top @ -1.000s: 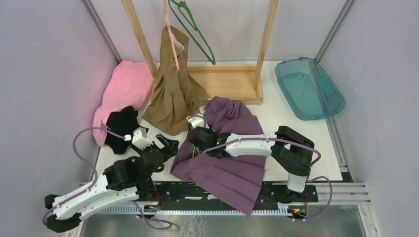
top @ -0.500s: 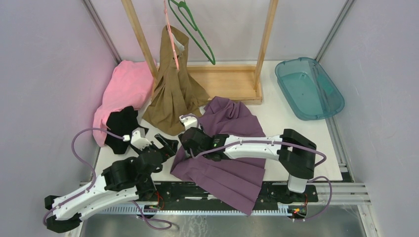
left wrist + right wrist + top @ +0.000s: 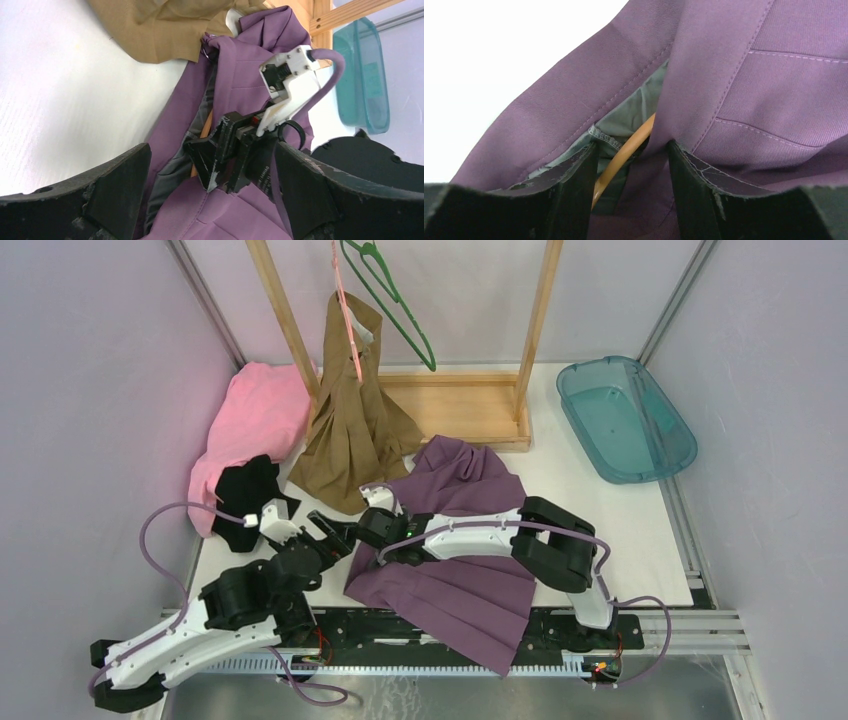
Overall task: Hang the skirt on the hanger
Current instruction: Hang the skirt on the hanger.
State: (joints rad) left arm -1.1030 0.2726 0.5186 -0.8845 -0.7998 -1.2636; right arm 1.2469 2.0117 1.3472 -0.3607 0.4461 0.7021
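- Fabric of the purple pleated skirt (image 3: 460, 585) lies spread on the white table (image 3: 610, 530) in front of the wooden rack (image 3: 460, 405), its hem draped over the near edge. That much I get from overhead.
- Only the wrist cameras show me the thin orange hanger rod (image 3: 624, 155): it sits inside the skirt's grey-lined waistband. The top view hides it under cloth and arm.
- On my right wrist feed, the right gripper (image 3: 631, 170) has its fingers apart, straddling the rod and a fold of purple cloth. I see nothing pinched.
- The left gripper (image 3: 210, 192) is spread wide and empty, facing the right gripper's black fingers and white housing across the waistband. Overhead, the two nearly meet at the skirt's left edge.
- Around the skirt:
  - A tan pleated skirt (image 3: 355, 440) hangs from a pink hanger (image 3: 345, 310) on the rack, its hem touching the purple cloth.
  - A green wire hanger (image 3: 400, 315) hangs beside it.
  - A pink cloth (image 3: 255, 420) and a black cloth (image 3: 245, 495) are heaped at far left.
  - A teal plastic tub (image 3: 625, 420) sits at far right.
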